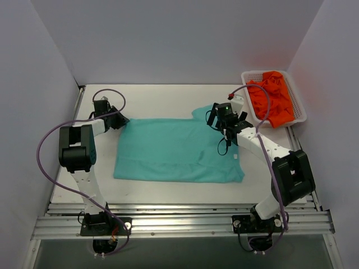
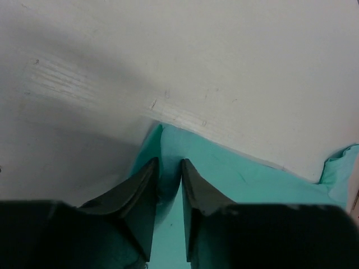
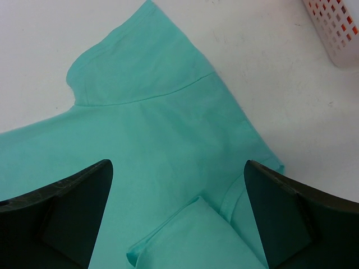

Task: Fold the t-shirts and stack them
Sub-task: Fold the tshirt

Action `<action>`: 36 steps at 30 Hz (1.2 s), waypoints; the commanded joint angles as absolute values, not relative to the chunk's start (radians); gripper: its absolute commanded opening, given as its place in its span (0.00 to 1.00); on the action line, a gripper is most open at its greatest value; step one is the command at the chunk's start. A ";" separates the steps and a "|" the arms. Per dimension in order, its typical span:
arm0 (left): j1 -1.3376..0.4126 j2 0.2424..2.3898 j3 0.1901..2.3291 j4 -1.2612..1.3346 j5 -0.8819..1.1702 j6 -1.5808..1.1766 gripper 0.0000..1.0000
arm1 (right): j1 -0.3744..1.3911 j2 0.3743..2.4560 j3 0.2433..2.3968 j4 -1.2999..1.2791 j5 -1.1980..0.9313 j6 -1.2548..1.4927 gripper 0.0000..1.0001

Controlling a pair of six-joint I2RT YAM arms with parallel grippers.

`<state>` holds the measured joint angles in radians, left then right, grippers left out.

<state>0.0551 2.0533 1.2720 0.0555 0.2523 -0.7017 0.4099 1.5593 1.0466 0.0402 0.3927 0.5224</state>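
Observation:
The teal-green t-shirt lies spread flat on the white table, its far sleeve sticking out at the back. My left gripper is shut on the shirt's far-left corner; in the left wrist view the fingers pinch a fold of teal cloth. My right gripper is open and empty above the shirt's right side near the neck; in the right wrist view its wide-apart fingers frame the sleeve and a folded-over flap. Orange t-shirts lie heaped in a basket.
A white perforated basket stands at the back right, its corner also in the right wrist view. White walls close in the table on three sides. A metal rail runs along the near edge.

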 commanded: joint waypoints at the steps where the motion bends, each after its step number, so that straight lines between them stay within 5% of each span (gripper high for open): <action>1: 0.058 2.069 1.316 0.074 0.282 -0.692 0.29 | 0.387 1.589 1.035 0.067 0.390 0.526 0.99; 3: 0.058 2.072 1.316 0.072 0.285 -0.696 0.11 | 0.377 1.614 1.046 0.086 0.382 0.540 0.99; 6: 0.058 2.072 1.305 0.087 0.288 -0.703 0.04 | 0.362 1.680 1.089 0.141 0.338 0.563 0.99; 23: 0.055 2.028 1.258 0.110 0.310 -0.707 0.02 | 0.269 2.299 1.877 -0.026 0.368 0.408 0.98; 36: 0.051 2.033 1.267 0.112 0.314 -0.712 0.02 | 0.259 2.454 1.947 -0.018 0.336 0.414 0.97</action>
